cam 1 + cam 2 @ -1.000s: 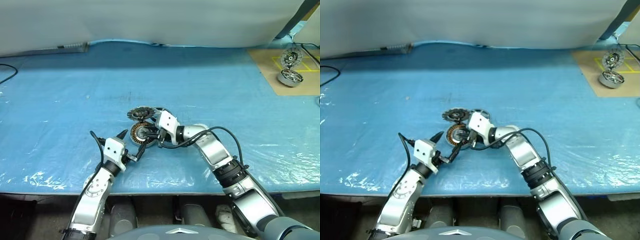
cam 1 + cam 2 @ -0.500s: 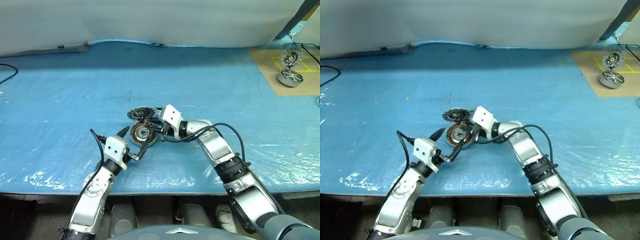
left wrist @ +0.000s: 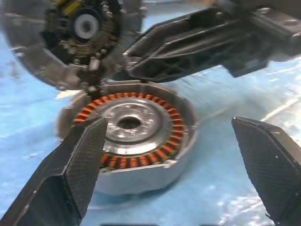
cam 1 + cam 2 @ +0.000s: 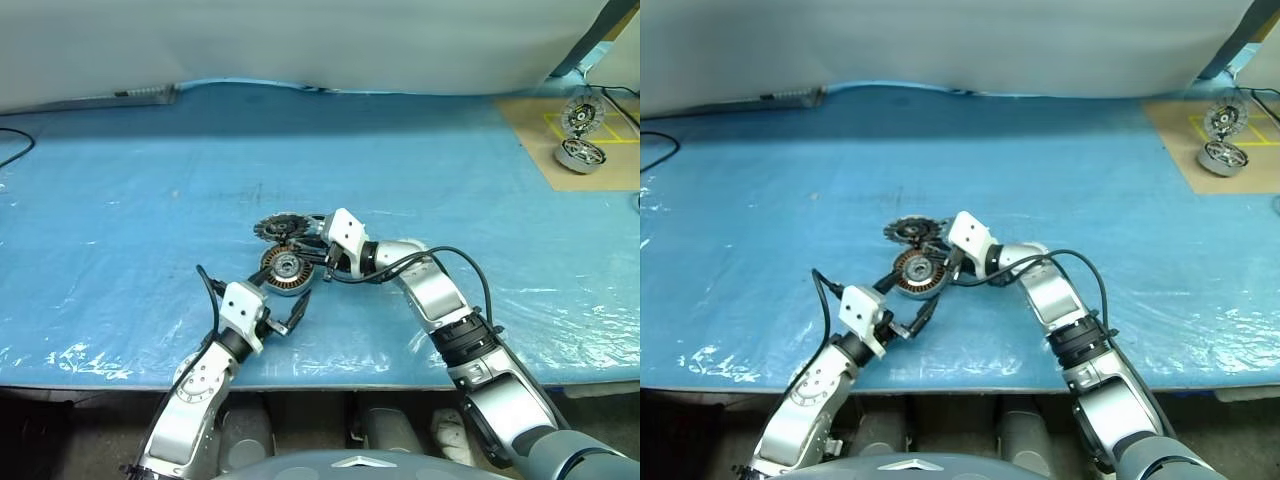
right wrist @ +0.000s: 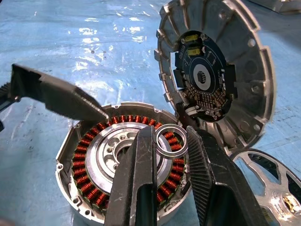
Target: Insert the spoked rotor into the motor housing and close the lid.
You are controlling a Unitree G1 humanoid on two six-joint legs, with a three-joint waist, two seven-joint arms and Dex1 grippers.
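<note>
Right tool [image 5: 170,155] narrow around a small ring [image 5: 171,140] — spoked rotor [image 5: 275,183] cut off.

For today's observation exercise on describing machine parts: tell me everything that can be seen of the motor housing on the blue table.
The motor housing is a round, shallow, grey-metal cup lying flat and open-side up on the blue sheet. Inside runs a ring of copper-orange windings around a silvery centre plate with small holes and a dark bore. Its rim has small notched lugs. The ribbed lid leans tilted against its far edge. The right end effector holds a thin metal ring just over the windings; whether it touches them is unclear.
</note>
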